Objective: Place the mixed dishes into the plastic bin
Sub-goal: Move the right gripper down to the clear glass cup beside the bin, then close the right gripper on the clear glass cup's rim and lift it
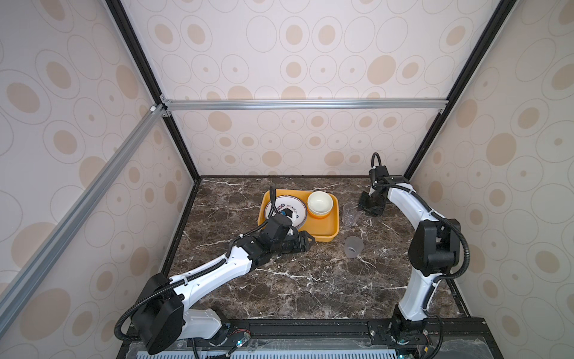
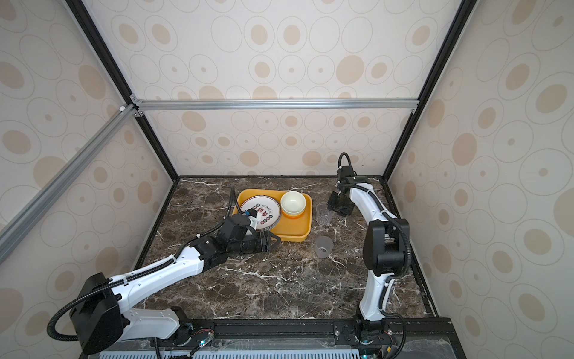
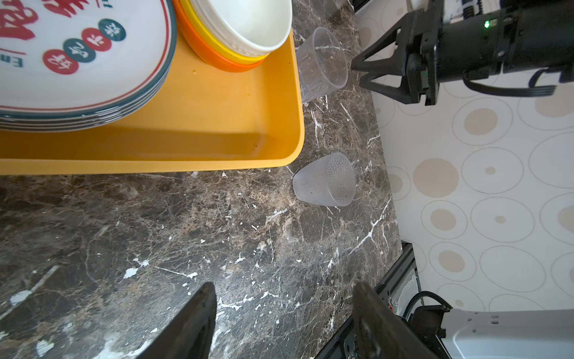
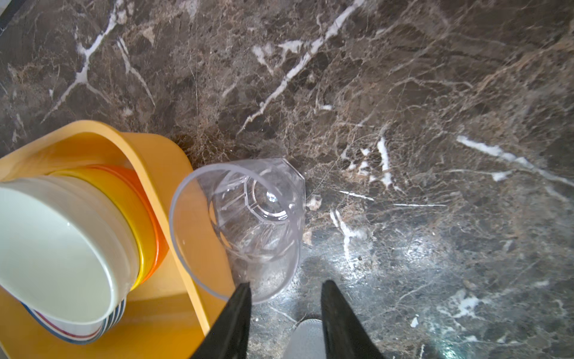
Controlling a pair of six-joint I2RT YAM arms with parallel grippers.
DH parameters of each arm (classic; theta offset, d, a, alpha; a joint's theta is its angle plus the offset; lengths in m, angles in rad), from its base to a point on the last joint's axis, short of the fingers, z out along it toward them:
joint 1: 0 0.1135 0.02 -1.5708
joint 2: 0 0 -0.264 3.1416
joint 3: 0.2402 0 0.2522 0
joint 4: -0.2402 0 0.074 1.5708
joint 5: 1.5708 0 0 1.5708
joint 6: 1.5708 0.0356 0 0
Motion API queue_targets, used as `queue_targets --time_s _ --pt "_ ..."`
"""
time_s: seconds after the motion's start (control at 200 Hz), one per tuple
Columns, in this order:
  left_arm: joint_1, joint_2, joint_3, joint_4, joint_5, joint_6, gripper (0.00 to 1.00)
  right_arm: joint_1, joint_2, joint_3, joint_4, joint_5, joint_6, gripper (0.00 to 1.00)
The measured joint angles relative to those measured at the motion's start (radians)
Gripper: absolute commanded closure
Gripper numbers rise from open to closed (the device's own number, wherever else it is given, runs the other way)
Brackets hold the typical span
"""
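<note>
Two dishes are outside the plastic bin [image 1: 324, 228]; locate them. — Operator

Item one, the clear cup [image 1: 351, 214], stands upright on the tabletop [image 1: 295, 289], just beside the bin's wall. Item two, the frosted cup [image 1: 353, 247], stands upright near the bin's front corner. The plates [image 1: 281, 205] and the nested bowls [image 1: 320, 202] are stacked side by side inside, which leaves bare floor at the front for the cups. — Technician

State both grippers. — Operator

On the right gripper [image 4: 285, 283], the jaws are part-way apart with the tips at the clear cup's rim; contact cannot be confirmed. The narrow setting suits a pinch on the thin wall. On the left gripper [image 3: 284, 284], the jaws are wide and empty, well above the tabletop beside the bin. It faces the frosted cup and is likely staged for it. — Technician
</note>
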Motion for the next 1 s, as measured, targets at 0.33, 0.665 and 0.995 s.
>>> queue_targets --time_s 0.33,0.665,0.995 --pt "0.0 0.011 0.001 -0.001 -0.005 0.0 0.31 -0.005 0.09 0.04 -0.012 -0.01 0.002 0.71" --pt "0.0 0.011 0.0 0.0 -0.005 0.0 0.31 -0.006 0.115 0.059 -0.018 -0.014 0.005 0.82" --pt "0.0 0.009 -0.031 0.002 -0.015 -0.002 0.31 -0.008 0.119 0.059 -0.035 -0.011 -0.009 0.93"
